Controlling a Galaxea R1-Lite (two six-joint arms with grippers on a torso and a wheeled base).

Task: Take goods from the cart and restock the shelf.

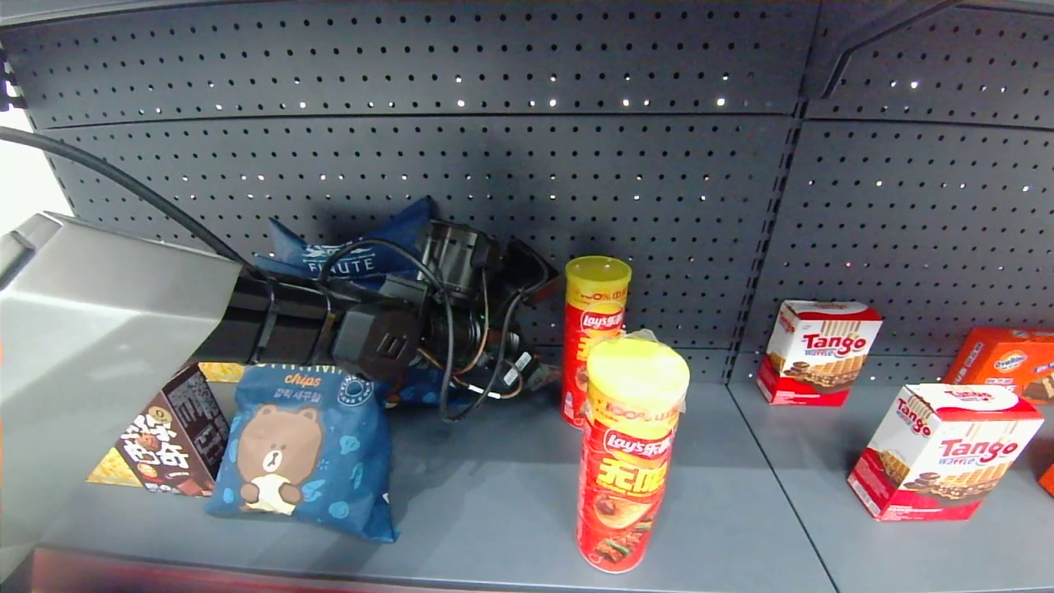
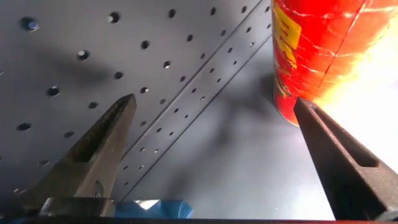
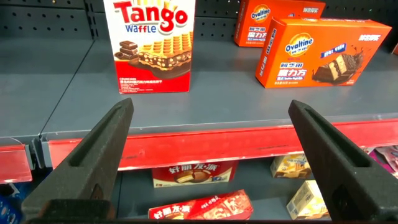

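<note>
My left arm lies across the grey shelf (image 1: 494, 494) from the left. Its gripper (image 1: 539, 317) is low near the pegboard back, between a blue snack bag (image 1: 354, 255) at the rear and the rear red chips can (image 1: 594, 329). In the left wrist view this gripper (image 2: 214, 102) is open and holds nothing, with the red can (image 2: 323, 50) just past one finger and a blue bag corner (image 2: 149, 208) below. My right gripper (image 3: 211, 106) is open and holds nothing, level with the shelf's red front strip (image 3: 205, 146), facing a waffle box (image 3: 152, 43).
A second chips can (image 1: 630, 461) stands nearer the front. A blue bear bag (image 1: 300, 449) and a dark box (image 1: 173, 436) stand at the left. Two waffle boxes (image 1: 815, 352) (image 1: 943, 451) and an orange box (image 1: 1005, 362) stand on the right. More boxes (image 3: 193, 174) fill the lower shelf.
</note>
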